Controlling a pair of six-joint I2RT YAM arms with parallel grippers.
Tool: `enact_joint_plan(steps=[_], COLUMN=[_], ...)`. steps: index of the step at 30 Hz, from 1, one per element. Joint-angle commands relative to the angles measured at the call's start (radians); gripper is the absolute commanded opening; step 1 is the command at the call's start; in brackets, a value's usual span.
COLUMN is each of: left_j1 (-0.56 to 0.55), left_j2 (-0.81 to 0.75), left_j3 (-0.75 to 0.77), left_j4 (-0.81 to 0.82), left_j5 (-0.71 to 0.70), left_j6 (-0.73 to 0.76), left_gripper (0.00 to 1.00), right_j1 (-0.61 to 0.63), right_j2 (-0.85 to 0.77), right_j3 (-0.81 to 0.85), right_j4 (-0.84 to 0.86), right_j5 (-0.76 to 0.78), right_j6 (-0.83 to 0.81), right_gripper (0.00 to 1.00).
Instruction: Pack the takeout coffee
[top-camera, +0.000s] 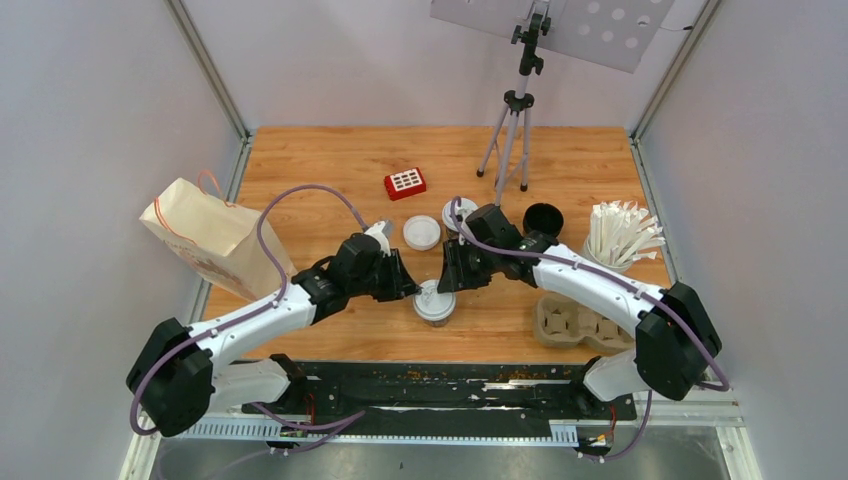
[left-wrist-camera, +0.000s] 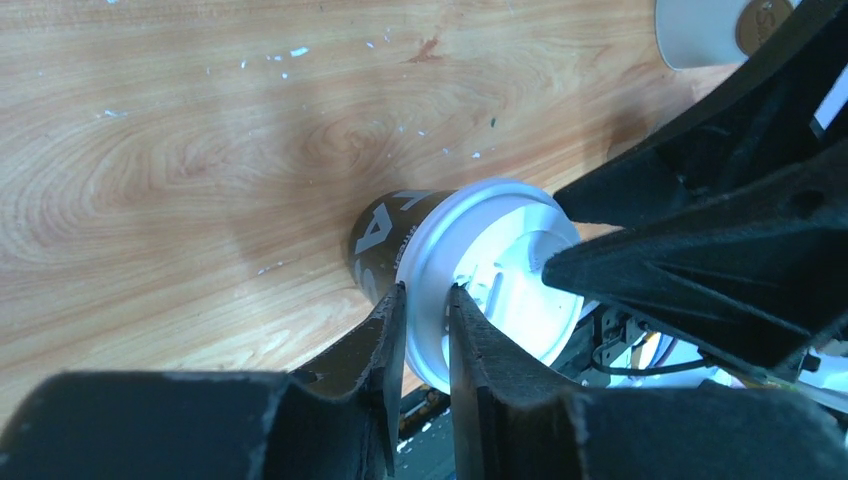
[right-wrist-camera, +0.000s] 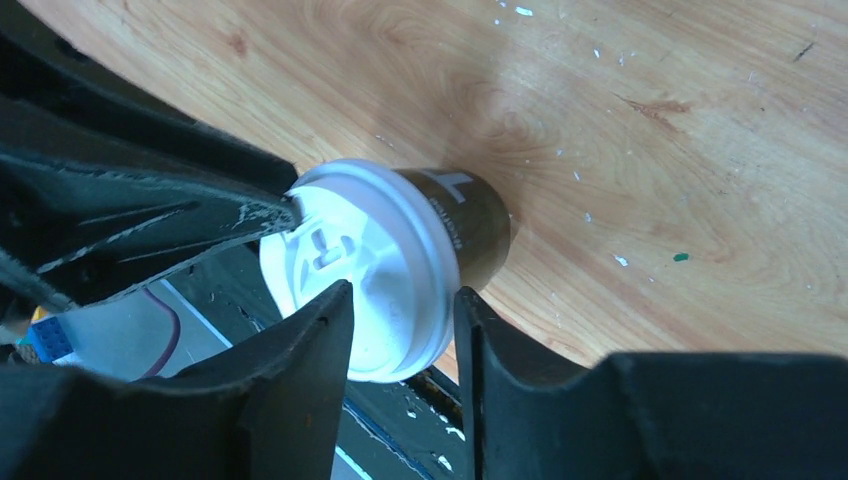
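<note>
One takeout coffee (top-camera: 434, 302), a black cup with a white lid, stands near the table's front edge between both arms. My left gripper (top-camera: 412, 287) comes at it from the left. In the left wrist view the lid (left-wrist-camera: 500, 260) sits on the cup (left-wrist-camera: 385, 235), and the left gripper (left-wrist-camera: 427, 298) pinches the lid's rim in a narrow gap. My right gripper (top-camera: 449, 280) reaches in from the right. In the right wrist view the right gripper (right-wrist-camera: 400, 295) straddles the lid (right-wrist-camera: 380, 260) with slack, one finger beside the cup wall (right-wrist-camera: 470, 225).
A loose white lid, a cup with a white lid and an open black cup (top-camera: 543, 218) lie behind. A white cup of straws (top-camera: 620, 235) and the cardboard cup tray (top-camera: 580, 325) are at the right, a paper bag (top-camera: 215, 235) at the left. A red block (top-camera: 405, 182) and tripod (top-camera: 515, 130) stand farther back.
</note>
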Motion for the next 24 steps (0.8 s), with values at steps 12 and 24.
enact_joint_plan(steps=[12,24], left_j1=[-0.025,0.048], left_j2=[-0.134,-0.133], left_j3=[-0.085,-0.062], left_j4=[0.011,0.025], left_j5=[0.009,0.081], left_j6=[-0.072,0.03], left_gripper=[0.39,0.5], right_j1=[0.007,-0.033], right_j2=[0.061,0.073], right_j3=[-0.004,-0.047], right_j4=[-0.002,0.074], right_j5=[0.028,-0.067], right_j6=[-0.224,-0.345], right_gripper=[0.39,0.39])
